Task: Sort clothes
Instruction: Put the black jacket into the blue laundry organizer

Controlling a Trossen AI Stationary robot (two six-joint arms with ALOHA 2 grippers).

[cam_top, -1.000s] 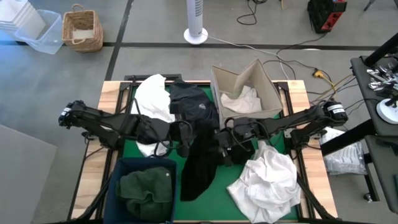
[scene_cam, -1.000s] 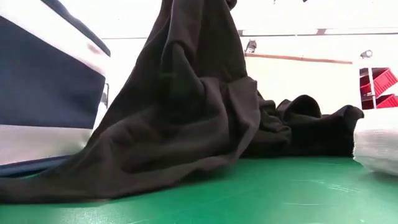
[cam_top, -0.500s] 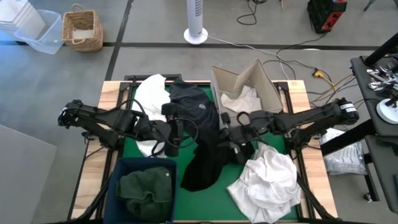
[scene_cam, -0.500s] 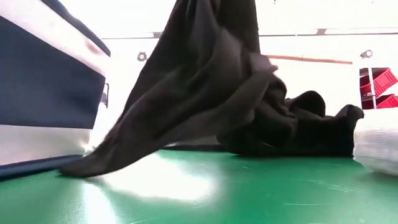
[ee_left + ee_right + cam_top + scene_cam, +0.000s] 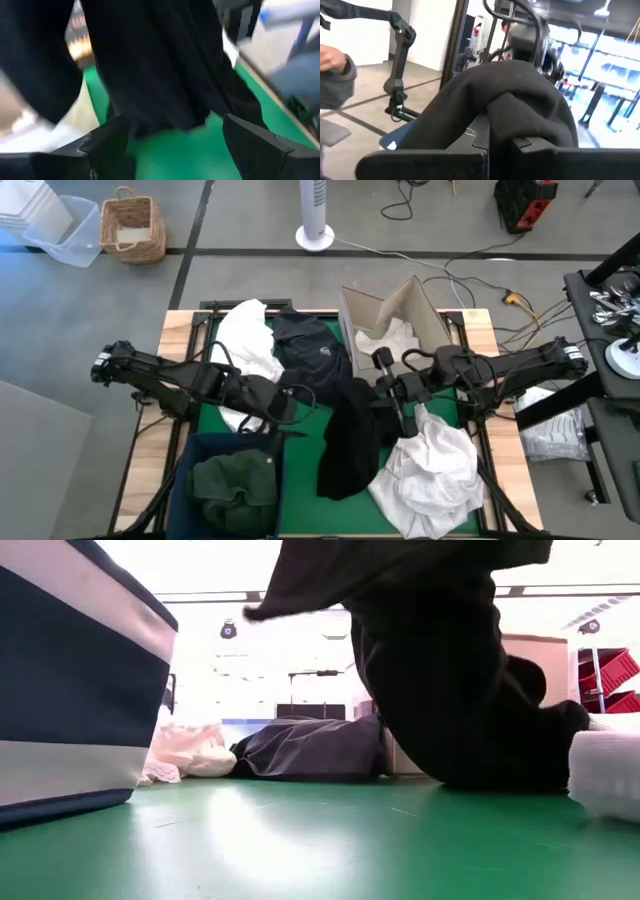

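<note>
The clothes lie on a green mat (image 5: 300, 438). A black garment (image 5: 350, 435) hangs from my right gripper (image 5: 385, 385), which is shut on it at mid-table. A navy garment with a small logo (image 5: 312, 355) and a white one (image 5: 248, 340) lie at the far side. Another white garment (image 5: 430, 470) lies heaped at the near right. A dark green one (image 5: 232, 485) sits in the navy bin (image 5: 200, 448). My left gripper (image 5: 292, 402) stands open just left of the black garment, its fingers (image 5: 107, 145) wide apart with nothing between them. My right gripper pinches a bunched fold at the upper end of the black garment (image 5: 510, 95) between its two fingers (image 5: 482, 135). The fingers lie about level and point toward the table's left. The cloth drapes over them and hangs slack below, its lower end (image 5: 338, 480) on the mat.
A beige cardboard box (image 5: 440, 330) with white cloth inside stands at the far right. The navy bin (image 5: 70, 690) takes up the near left corner. Bare mat (image 5: 300, 840) shows between the bin and the hanging garment. A person's sleeve (image 5: 337, 75) shows in the room beyond.
My right gripper has risen and drawn back toward the table's right edge, still shut on the black garment. The garment's spread lower part has been pulled off the mat beside the bin and now hangs farther right. My left gripper has turned at the wrist.
</note>
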